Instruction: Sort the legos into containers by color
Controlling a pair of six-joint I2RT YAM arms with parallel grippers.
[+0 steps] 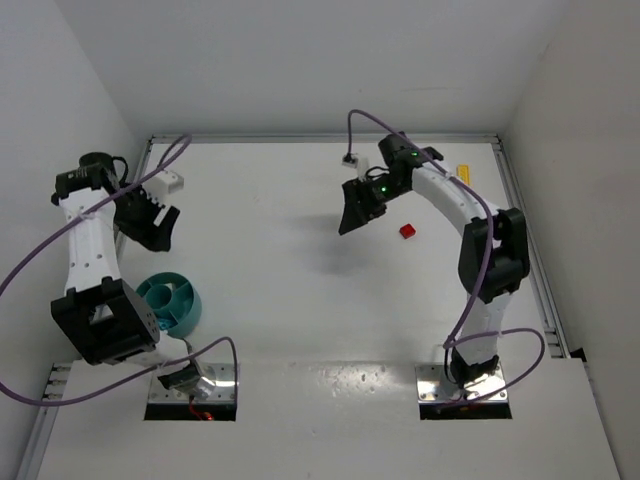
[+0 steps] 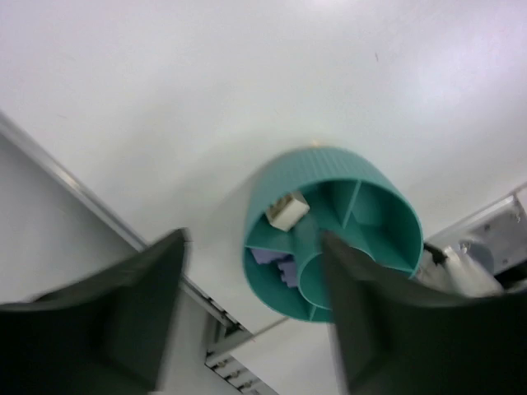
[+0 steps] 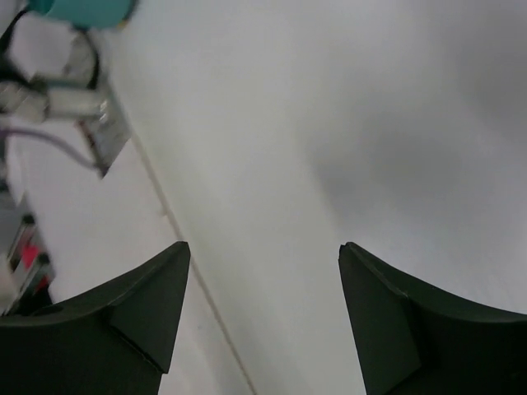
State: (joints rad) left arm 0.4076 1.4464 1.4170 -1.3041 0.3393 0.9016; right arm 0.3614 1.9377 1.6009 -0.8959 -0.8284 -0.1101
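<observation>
Lower left: 1 bowl (image 1: 190,308), 1 pale brick (image 2: 288,211) inside | right: 1 red lego (image 1: 407,231) mid-table, 1 yellow lego (image 1: 463,173) near rail (image 1: 519,215) | left gripper (image 1: 150,232), right gripper (image 1: 355,212): both spread wide, empty.

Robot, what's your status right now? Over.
Left end effector open, empty; right end effector same. Teal bowl: pale brick, bluish brick inside. Red brick, yellow piece unsorted. Nothing blocking.

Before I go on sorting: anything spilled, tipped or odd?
Nothing stands out. The teal bowl stands upright, a pale brick and bluish bricks in separate compartments; a red brick and a yellow brick lie outside it, unsorted.
</observation>
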